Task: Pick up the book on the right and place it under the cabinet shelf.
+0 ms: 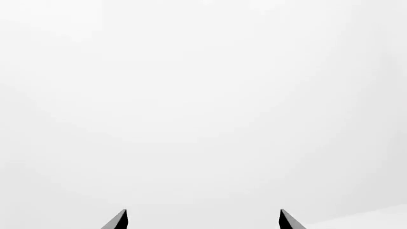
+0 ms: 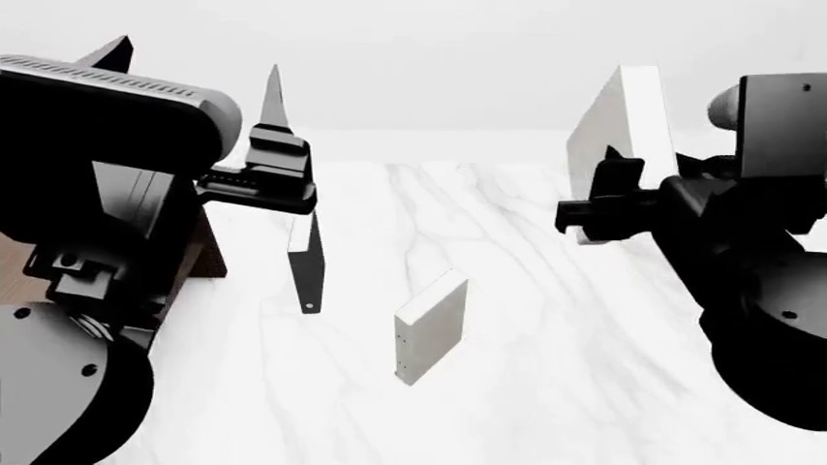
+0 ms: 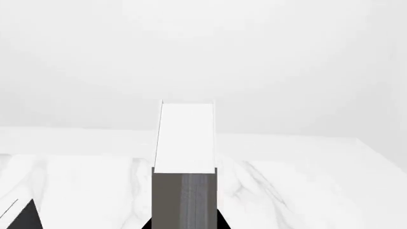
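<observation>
Right tool point(image 2: 607, 208): clamped on the book point(image 2: 618, 145), lifted clear of the bench point(image 2: 543, 320) at 1 o'clock in the head view, likely for carrying toward the cabinet point(image 2: 207, 257), barely visible at 9 o'clock behind the left arm. Book held upright, edge forward: slim, off-white cover, white page edges, darker grey near the grip in the right wrist view point(image 3: 186, 138). Left tool point(image 2: 290, 165): spread, gripping nothing, raised. Second pale book point(image 2: 431, 327) and black book point(image 2: 308, 266) standing mid-bench.
</observation>
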